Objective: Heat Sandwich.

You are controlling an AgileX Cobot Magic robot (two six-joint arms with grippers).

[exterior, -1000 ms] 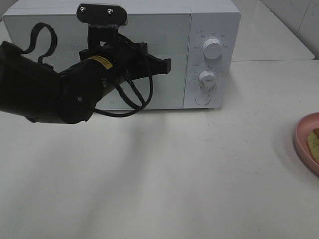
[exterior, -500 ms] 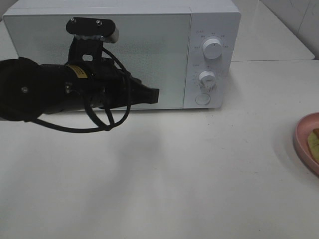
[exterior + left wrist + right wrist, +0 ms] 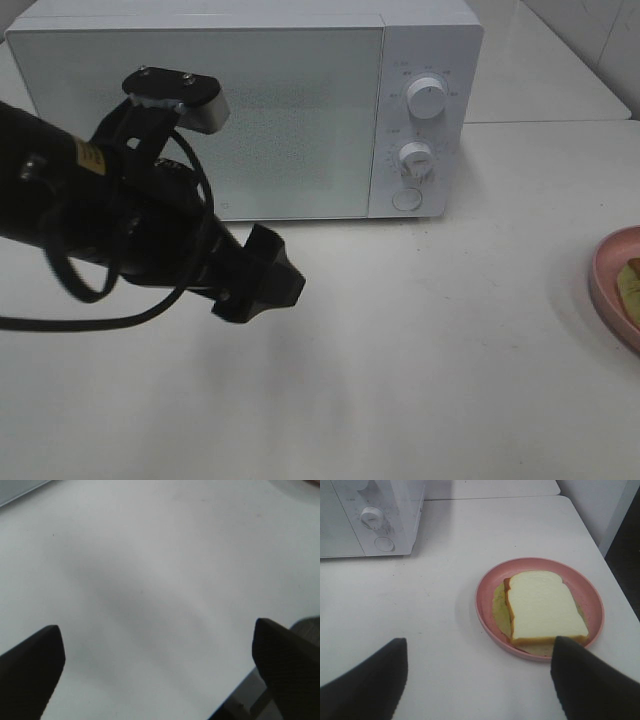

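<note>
At the counter's (image 3: 420, 330) far right edge the sandwich (image 3: 545, 607) lies on its pink plate (image 3: 487, 587), nearer the right gripper (image 3: 477, 682), jaws apart and empty; left gripper (image 3: 262, 285), also apart, hovers well left.

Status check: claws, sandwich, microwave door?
Left claw open, empty, above bare table. Right claw open, short of sandwich on plate. Microwave door shut.

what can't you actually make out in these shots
- Sandwich and pink plate: the exterior high view's right edge cuts off most of both.
- Microwave interior: hidden behind its shut, frosted door.
- Dial markings: too small to read in the exterior high view.
- Right tool: outside the exterior high view.
- Left tool: only its open fingertips show in the wrist view.
</note>
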